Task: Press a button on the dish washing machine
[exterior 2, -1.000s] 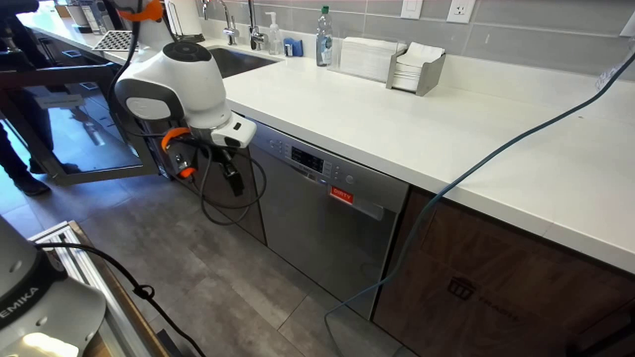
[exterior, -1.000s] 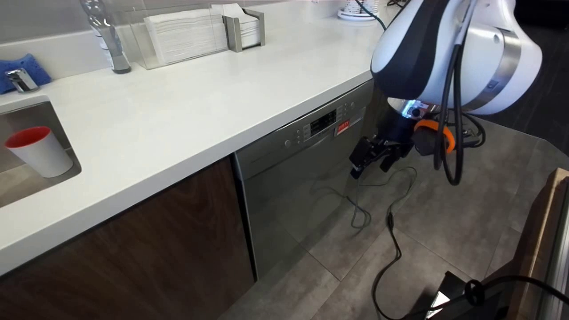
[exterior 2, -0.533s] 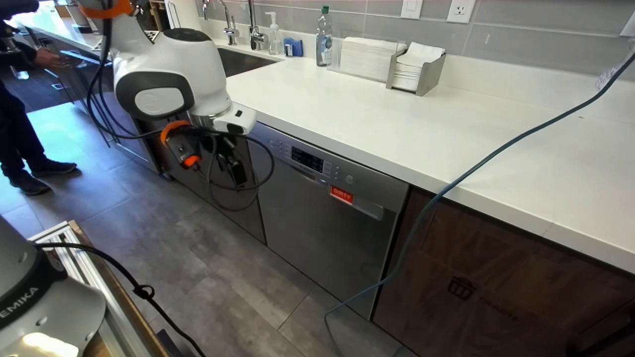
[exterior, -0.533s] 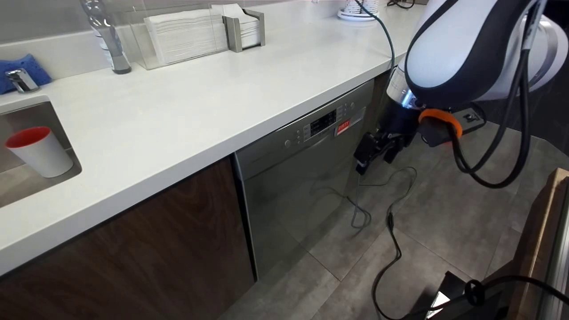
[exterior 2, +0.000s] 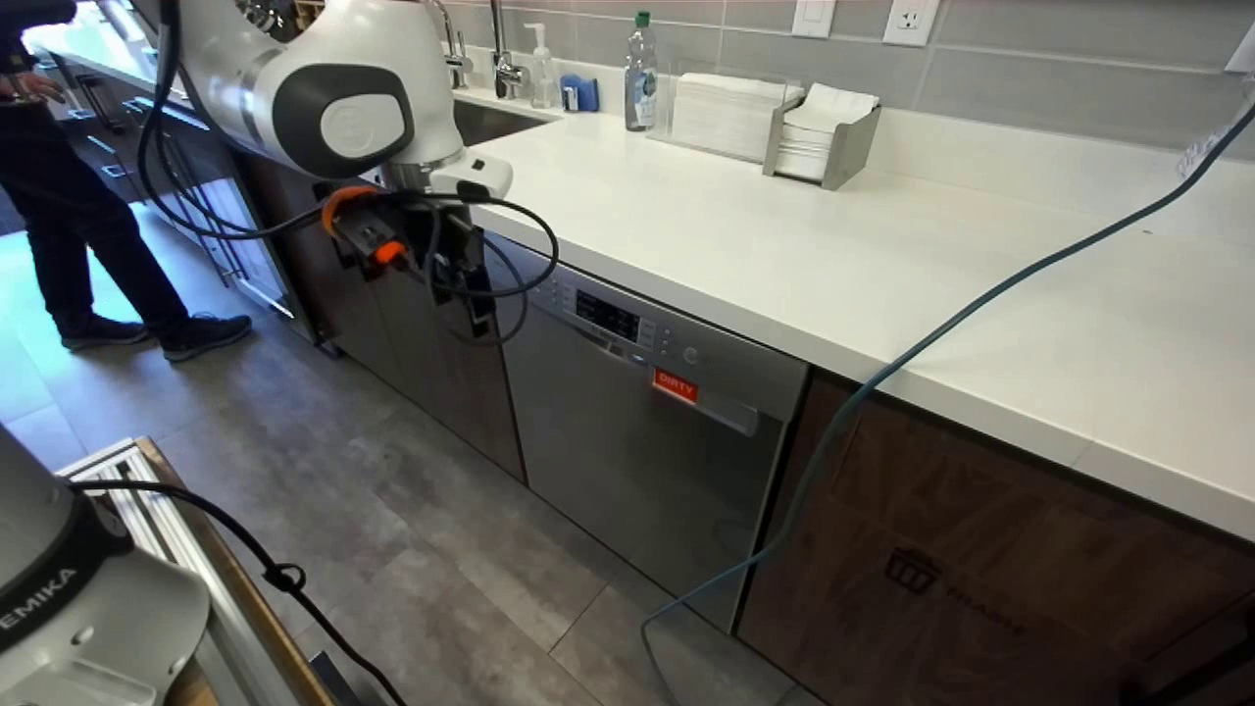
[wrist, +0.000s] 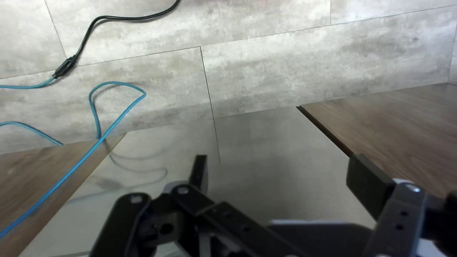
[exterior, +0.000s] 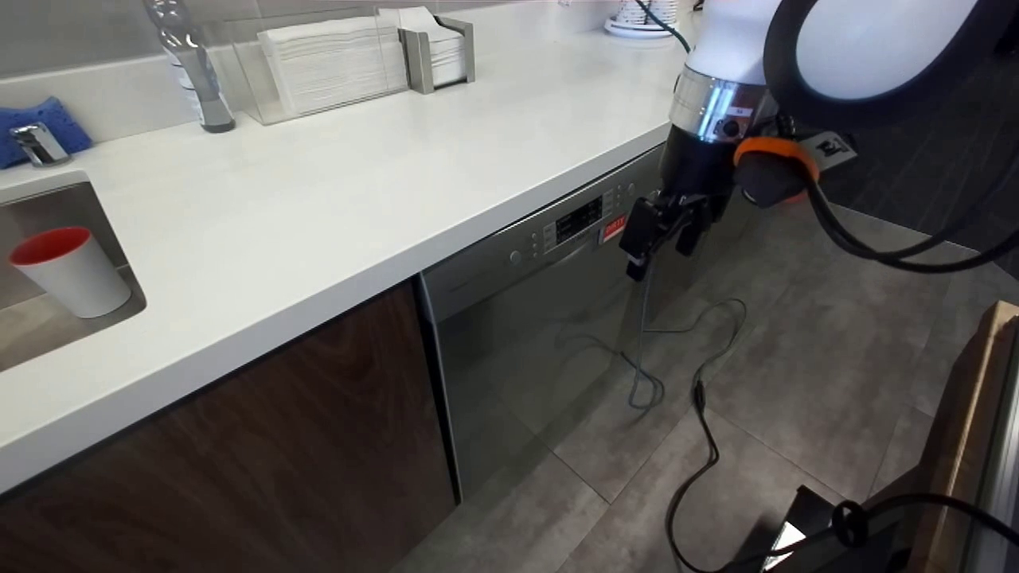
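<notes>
Gripper point(wrist: 278, 160) fingers point(wrist: 369, 185) spread, nothing between them, in front of the dishwasher point(exterior 2: 637, 461) built in under the countertop point(exterior 2: 882, 275), clearance hard to judge; pushing in with fingers this far apart could catch two buttons point(exterior 2: 647, 334) at once.

1. Dish washing machine point(exterior 2: 627, 461): smooth metal front, softly reflective.
2. Countertop point(exterior 2: 745, 245): smooth, with a light gloss.
3. Cabinet door point(exterior: 239, 430): grained wood.
4. Napkins point(exterior 2: 833, 106): matt paper.
5. Bottle point(exterior 2: 641, 78): glossy, see-through plastic.
</notes>
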You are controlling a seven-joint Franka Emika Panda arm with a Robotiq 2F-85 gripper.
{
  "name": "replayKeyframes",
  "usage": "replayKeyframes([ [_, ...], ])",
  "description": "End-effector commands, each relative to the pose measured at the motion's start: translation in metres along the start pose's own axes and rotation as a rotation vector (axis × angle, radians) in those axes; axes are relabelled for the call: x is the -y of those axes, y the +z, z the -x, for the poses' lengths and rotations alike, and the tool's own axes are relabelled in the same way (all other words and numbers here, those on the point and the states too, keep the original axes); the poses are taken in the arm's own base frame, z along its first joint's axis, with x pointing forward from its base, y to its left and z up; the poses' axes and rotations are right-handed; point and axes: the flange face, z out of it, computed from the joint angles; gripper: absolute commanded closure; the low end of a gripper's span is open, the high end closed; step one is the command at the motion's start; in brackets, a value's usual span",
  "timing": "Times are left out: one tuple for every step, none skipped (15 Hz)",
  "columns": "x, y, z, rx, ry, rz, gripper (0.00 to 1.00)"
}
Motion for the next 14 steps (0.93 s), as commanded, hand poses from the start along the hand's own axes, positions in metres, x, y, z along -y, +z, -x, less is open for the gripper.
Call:
replayKeyframes([
  [0.009,-0.037,-0.011,0.01,-0.004,0.015,0.0],
  [0.012,-0.044,-0.012,0.015,-0.009,0.014,0.0],
  [0.016,-0.051,-0.012,0.02,-0.011,0.008,0.0],
  [0.018,-0.057,-0.012,0.031,-0.015,0.005,0.0],
  [0.016,-0.04,-0.013,0.024,-0.016,-0.003,0.0],
  [0.017,-0.046,-0.014,0.028,-0.018,-0.005,0.0],
  [0.018,-0.051,-0.014,0.028,-0.019,-0.007,0.0],
  [0.018,-0.053,-0.014,0.026,-0.019,-0.009,0.0],
  [0.018,-0.054,-0.014,0.026,-0.018,-0.009,0.0],
  [0.018,-0.053,-0.014,0.026,-0.019,-0.009,0.0],
  [0.018,-0.053,-0.014,0.027,-0.019,-0.009,0.0],
  [0.018,-0.053,-0.014,0.027,-0.019,-0.009,0.0],
  [0.018,-0.053,-0.014,0.027,-0.019,-0.009,0.0],
  [0.018,-0.053,-0.014,0.027,-0.019,-0.009,0.0],
])
